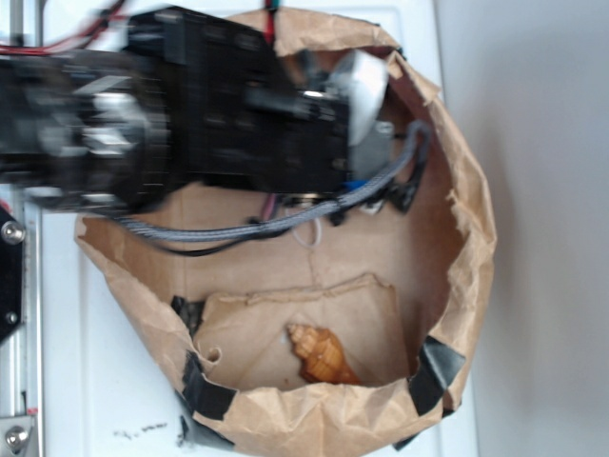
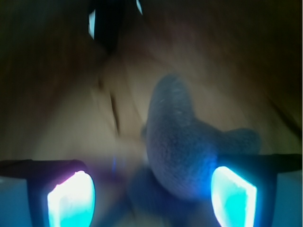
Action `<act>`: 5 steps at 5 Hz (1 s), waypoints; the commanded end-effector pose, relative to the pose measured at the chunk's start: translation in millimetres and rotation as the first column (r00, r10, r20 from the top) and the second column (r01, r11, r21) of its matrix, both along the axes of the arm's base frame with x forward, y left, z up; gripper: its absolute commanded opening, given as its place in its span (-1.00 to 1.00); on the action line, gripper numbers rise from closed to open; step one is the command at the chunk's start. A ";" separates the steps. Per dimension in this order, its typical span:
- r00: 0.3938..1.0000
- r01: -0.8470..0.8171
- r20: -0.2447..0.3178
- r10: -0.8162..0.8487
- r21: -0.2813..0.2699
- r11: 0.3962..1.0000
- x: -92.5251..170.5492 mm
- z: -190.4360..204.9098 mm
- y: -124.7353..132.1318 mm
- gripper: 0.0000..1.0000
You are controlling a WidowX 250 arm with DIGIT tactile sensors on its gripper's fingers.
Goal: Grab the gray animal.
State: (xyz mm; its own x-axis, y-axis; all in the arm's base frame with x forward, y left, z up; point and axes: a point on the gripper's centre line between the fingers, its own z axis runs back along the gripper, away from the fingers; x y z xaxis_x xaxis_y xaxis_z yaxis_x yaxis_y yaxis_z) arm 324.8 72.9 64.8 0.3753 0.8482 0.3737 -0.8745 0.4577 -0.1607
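Observation:
In the wrist view the gray animal (image 2: 187, 142), a soft gray plush, lies on brown paper right in front of the camera. My gripper (image 2: 151, 198) is open, its two glowing fingertips (image 2: 71, 198) wide apart. The plush sits between them, close to the right one and well apart from the left. The picture is blurred. In the exterior view my black arm (image 1: 190, 105) covers the toy; only a thin white string loop (image 1: 306, 234) and a bit of pink (image 1: 271, 206) show below it.
A crumpled brown paper bag (image 1: 466, 228) forms a round walled nest, patched with black tape (image 1: 205, 390). An orange-brown spiral seashell (image 1: 324, 354) lies at its front. A gray braided cable (image 1: 285, 224) hangs from the arm. White surface surrounds the bag.

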 end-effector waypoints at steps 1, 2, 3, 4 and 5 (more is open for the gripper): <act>0.997 -0.024 0.069 0.023 0.018 1.000 -57.5 18.6 17.6 -1.00; 0.995 0.005 0.104 -0.007 0.014 1.000 -64.0 27.3 16.1 -1.00; 0.993 0.020 0.119 -0.021 0.007 1.000 -71.2 34.0 14.1 -1.00; 0.992 0.026 0.127 -0.025 -0.005 1.000 -61.3 37.4 12.4 -1.00; 0.991 0.023 0.133 -0.021 -0.013 1.000 -64.3 41.4 12.1 -1.00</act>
